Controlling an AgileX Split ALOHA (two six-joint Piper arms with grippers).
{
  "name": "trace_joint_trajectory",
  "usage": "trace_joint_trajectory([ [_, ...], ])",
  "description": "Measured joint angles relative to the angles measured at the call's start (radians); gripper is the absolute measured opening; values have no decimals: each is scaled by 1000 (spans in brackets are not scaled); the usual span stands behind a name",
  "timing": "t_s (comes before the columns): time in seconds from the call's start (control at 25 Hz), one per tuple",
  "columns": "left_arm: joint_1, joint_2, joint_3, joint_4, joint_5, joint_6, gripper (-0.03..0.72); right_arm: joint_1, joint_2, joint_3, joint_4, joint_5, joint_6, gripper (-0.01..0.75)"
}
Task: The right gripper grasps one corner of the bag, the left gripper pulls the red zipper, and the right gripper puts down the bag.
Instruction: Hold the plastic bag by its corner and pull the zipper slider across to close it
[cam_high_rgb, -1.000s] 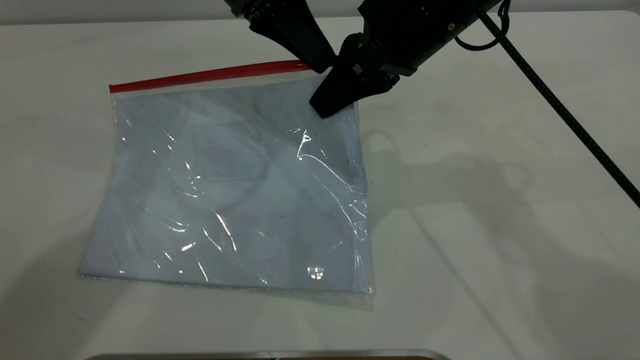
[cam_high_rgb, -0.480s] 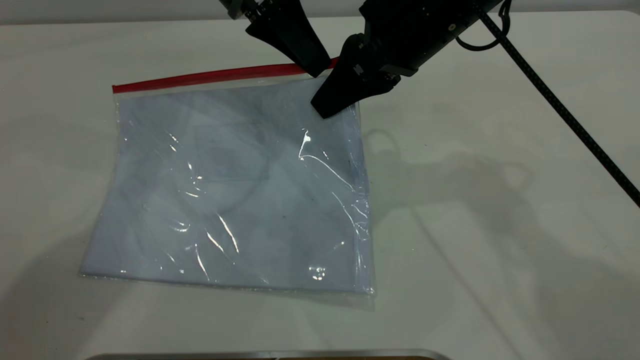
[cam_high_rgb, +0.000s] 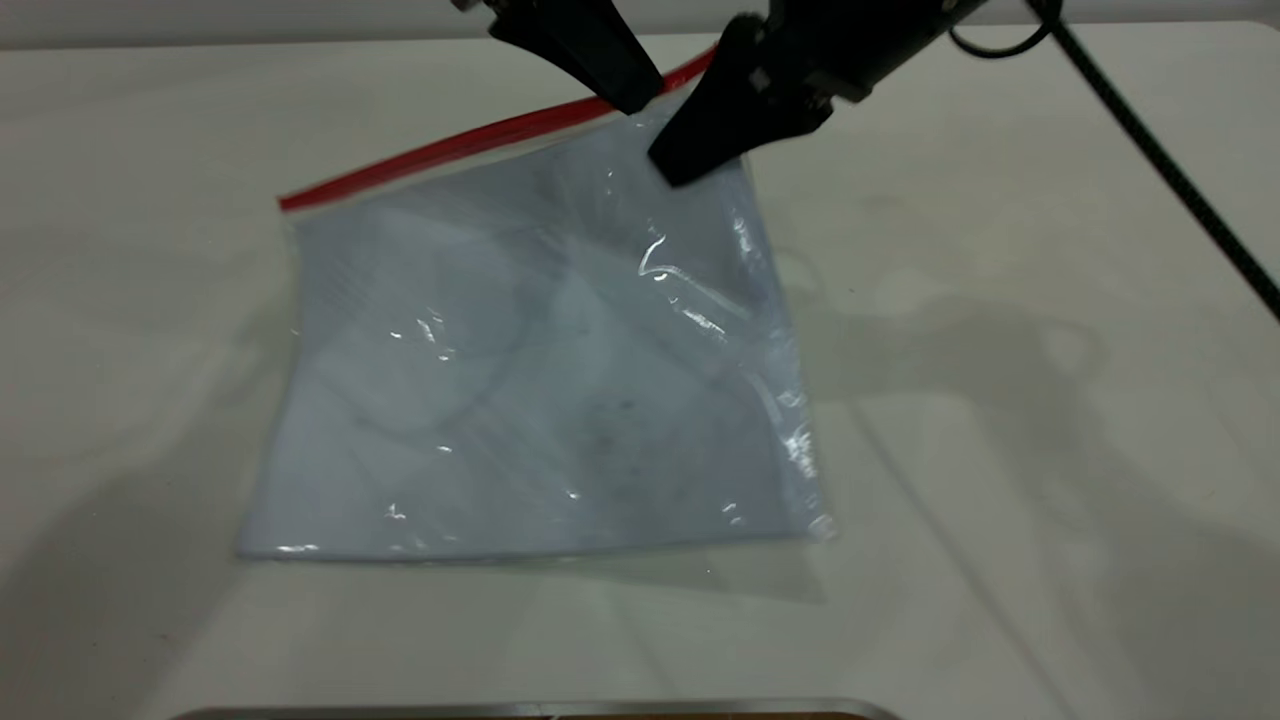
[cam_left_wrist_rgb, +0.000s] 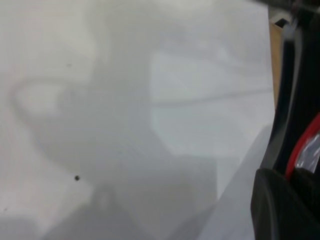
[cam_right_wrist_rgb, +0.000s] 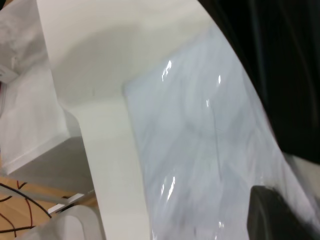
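Near the bench's far edge, the right gripper pinches the corner of the bag, lifting it; the left gripper clamps the red zipper.

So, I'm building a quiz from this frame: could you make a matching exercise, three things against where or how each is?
Things:
1. thin red zipper strip
2. bulky black right gripper
3. clear plastic bag of pale sheets

States:
A. clamped on the raised corner
B. runs along the far edge
C. near edge on the white table, far corner lifted

Pairs: 1-B, 2-A, 3-C
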Motion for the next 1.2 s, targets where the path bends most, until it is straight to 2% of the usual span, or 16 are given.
trace_joint_trajectory([
  [0.4,61,0,0,53,0,-19,53,-25,-10,0,70,-6,-37,34],
  [1.2,138,1,0,375,0,-134,61,-124,-158,1,144,26,-113,34],
])
